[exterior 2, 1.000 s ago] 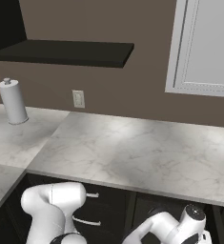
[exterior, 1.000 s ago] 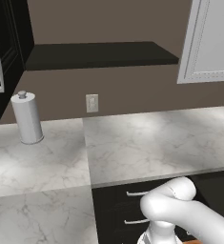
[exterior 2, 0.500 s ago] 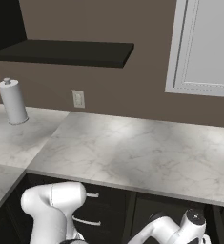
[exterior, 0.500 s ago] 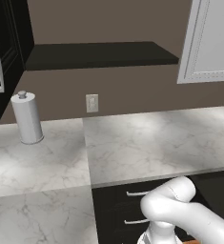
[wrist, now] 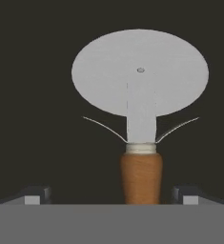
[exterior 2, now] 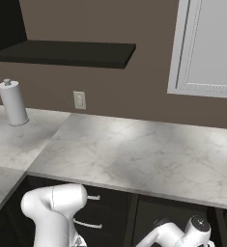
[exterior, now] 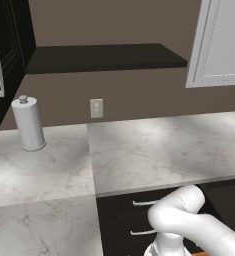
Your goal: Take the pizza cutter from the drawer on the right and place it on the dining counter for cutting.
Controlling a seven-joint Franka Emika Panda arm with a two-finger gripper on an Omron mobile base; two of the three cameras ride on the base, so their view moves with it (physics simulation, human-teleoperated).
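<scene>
Below, in the hand view, the pizza cutter [wrist: 140, 124] is being seen flat against a dark surface, its silvery wheel toward the top and its brown wooden handle pointing down between the two finger tips. The gripper [wrist: 113, 194] is being held wide open, one dark tip on each side of the handle and clear of it, with nothing gripped. In the base views a white marble worktop [exterior: 154, 150] with grey veins is being shown running in an L along a brown wall. A paper towel roll [exterior: 28, 123] is standing upright near the corner, and a white socket [exterior: 96, 108] is set in the wall beside it. A dark shelf [exterior: 104, 56] is being carried above, with black drawer fronts [exterior 2: 105, 212] below the worktop.
</scene>
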